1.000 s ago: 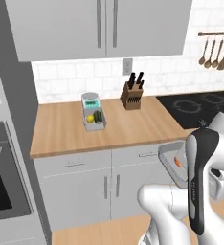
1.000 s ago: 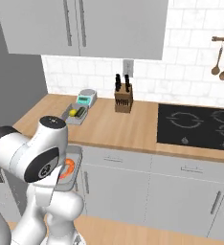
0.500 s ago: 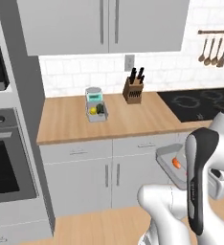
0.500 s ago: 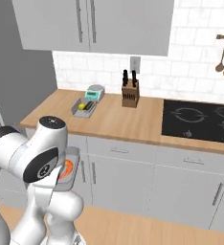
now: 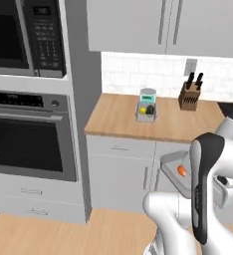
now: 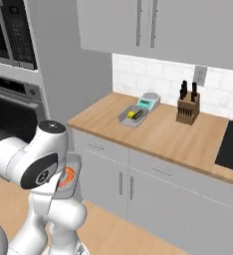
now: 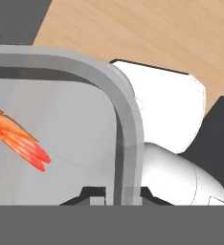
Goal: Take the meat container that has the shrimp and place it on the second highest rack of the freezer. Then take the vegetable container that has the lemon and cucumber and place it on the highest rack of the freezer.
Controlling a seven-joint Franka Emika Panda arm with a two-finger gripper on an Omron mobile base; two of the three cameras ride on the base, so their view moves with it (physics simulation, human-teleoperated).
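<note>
Even, bright rendered light, soft faint shadows, slightly blurred, no glare

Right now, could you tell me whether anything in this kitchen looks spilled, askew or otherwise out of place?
Nothing stands out. The grey rectangular tray with the orange-pink shrimp sits level in the claw, nothing spilled. The second grey tray with the yellow lemon and dark green cucumber rests flat on the wooden counter.
</note>
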